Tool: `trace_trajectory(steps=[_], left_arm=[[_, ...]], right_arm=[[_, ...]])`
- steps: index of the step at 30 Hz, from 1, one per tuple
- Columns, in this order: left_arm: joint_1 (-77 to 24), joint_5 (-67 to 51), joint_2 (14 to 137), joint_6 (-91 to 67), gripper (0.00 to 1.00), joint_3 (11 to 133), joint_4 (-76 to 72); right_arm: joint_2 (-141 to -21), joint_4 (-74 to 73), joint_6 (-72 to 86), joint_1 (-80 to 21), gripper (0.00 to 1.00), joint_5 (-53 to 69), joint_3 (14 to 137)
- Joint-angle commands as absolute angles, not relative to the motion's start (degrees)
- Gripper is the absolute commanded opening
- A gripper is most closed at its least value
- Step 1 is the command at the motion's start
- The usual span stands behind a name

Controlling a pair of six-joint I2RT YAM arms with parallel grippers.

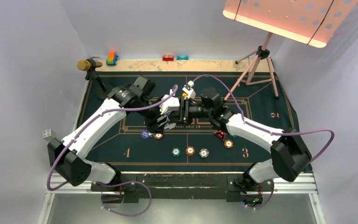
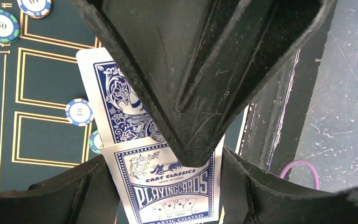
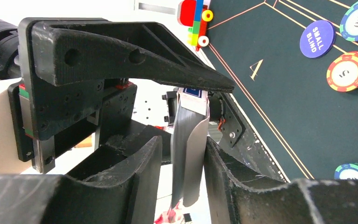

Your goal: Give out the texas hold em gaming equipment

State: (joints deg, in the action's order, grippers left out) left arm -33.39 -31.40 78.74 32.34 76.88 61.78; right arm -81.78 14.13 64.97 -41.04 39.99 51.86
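Card box (image 2: pixel 168 191) is light stiff cardboard and glossy, so best taken across its two long sides. The deck of cards (image 2: pixel 114 98) sticking out of its top is thick and slick, so it needs a pinch on the flat faces near an edge. Both sit mid-air at the centre of the top view, where the arms meet. Left gripper (image 2: pixel 163 158) is closed down onto the card box, a finger on each side, bottom of the left wrist view. Right gripper (image 3: pixel 182 154) is nearly closed around the deck. One finger touches it and a sliver of gap shows on the other side, so can't tell if it's clamped. Chips (image 1: pixel 190 150) lie on the felt mat (image 1: pixel 261 158), lower centre of the top view.
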Motion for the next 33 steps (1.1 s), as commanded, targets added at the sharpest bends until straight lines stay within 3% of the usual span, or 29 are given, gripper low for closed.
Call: trace_trajectory(steps=[1, 9, 16, 33], left_arm=[[-33.1, -32.6, 78.3, 31.1, 0.73, 80.0, 59.5], [-33.0, -32.4, 77.9, 31.1, 0.83, 80.6, 59.0], [-33.2, -32.4, 75.0, 33.9, 1.00, 76.8, 60.0], [-35.5, -26.0, 75.8, 34.4, 0.84, 75.3, 57.2]], right_arm=[[-82.1, 17.5, 66.8, -41.9, 0.39, 40.2, 53.4], [-82.4, 18.5, 68.2, -41.9, 0.17, 39.7, 52.6], [-82.0, 17.1, 67.6, -41.7, 0.11, 39.6, 52.4], [-81.8, 14.6, 68.9, -41.6, 0.11, 36.7, 53.3]])
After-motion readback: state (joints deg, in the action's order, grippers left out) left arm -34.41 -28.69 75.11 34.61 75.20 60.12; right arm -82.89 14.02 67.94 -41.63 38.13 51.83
